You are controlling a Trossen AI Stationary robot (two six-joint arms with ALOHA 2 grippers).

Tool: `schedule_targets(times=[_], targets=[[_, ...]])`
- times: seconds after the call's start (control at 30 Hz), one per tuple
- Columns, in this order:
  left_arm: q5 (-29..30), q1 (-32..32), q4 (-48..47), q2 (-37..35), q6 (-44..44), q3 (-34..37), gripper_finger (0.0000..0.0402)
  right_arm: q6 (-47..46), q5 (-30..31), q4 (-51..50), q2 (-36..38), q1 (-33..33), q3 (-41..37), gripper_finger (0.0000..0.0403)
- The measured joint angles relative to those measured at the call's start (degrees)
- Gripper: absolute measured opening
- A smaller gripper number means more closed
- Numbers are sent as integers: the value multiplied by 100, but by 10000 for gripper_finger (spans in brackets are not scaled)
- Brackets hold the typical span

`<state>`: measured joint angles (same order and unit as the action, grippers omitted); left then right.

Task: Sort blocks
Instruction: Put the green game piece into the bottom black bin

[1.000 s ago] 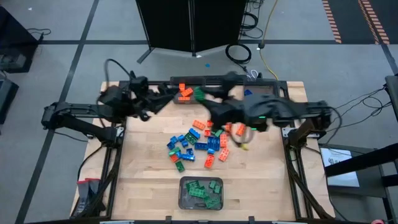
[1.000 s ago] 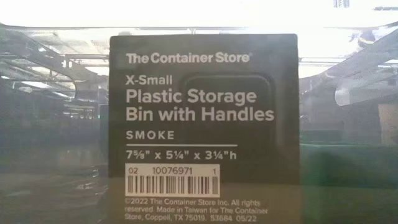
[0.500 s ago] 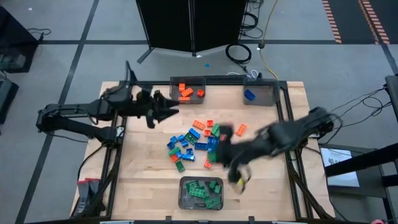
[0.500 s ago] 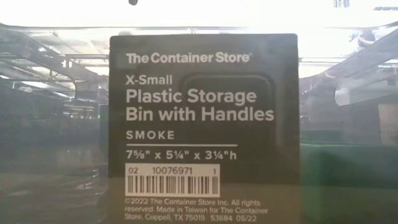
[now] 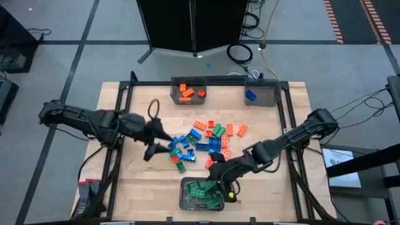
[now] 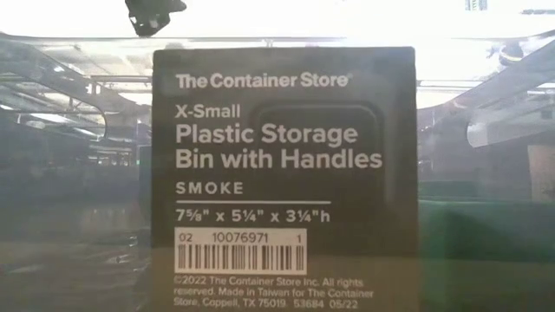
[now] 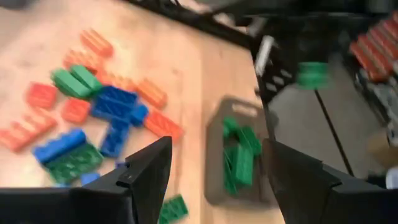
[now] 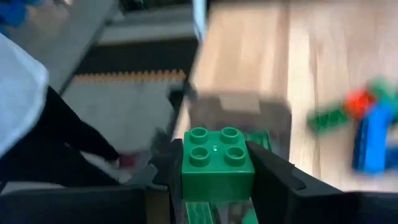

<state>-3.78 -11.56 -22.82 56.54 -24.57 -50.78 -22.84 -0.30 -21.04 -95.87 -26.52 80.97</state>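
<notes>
Loose orange, green and blue blocks [image 5: 200,140] lie heaped mid-table. My left gripper [image 5: 160,149] stands open just left of the heap, and nothing shows between its fingers in the left wrist view [image 7: 214,186]. My right gripper [image 5: 217,180] hangs over the far right part of the near bin [image 5: 185,201], which holds green blocks. It is shut on a green block with four studs [image 8: 217,163]. A far bin [image 5: 189,92] holds orange blocks. Another far bin [image 5: 259,95] holds a blue one. My right gripper pinches the green block by two opposite side walls [image 8: 186,171] between its two fingers. The fingers slant down from the table's far right. The block is lifted clear, studs toward the wrist camera, with the near bin [image 8: 239,112] beyond it.
The near bin's dark label [image 6: 282,173] fills the low view, with a dark piece of an arm [image 6: 154,13] above it. A black frame [image 5: 119,125] runs along the table's left, far and right sides. A person's dark trouser leg shows beyond the table.
My right gripper has swept from the far bins across the heap toward the near edge and sunk, rolling as it went, carrying the green block over the near bin. My left gripper has left the orange bin's side, come nearer and lower, and tipped up to beside the heap.
</notes>
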Motion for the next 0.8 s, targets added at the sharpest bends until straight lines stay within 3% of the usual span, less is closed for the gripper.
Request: schedule_targets(times=[0.17,0.43,0.67,0.8], targets=[[507,-527,-15,172,-17,393,250,-469,30,455,-9,19,-563,120],[943,-1130,505,862,-35,894,250,-525,31,641,-351,16,-630,125],[1238,-1455,936,1640,962,922,250,-473,23,581,-672,26,-630,251],[1393,-1488,1067,1995,1569,922,250,-407,12,568,-722,43,-630,288]])
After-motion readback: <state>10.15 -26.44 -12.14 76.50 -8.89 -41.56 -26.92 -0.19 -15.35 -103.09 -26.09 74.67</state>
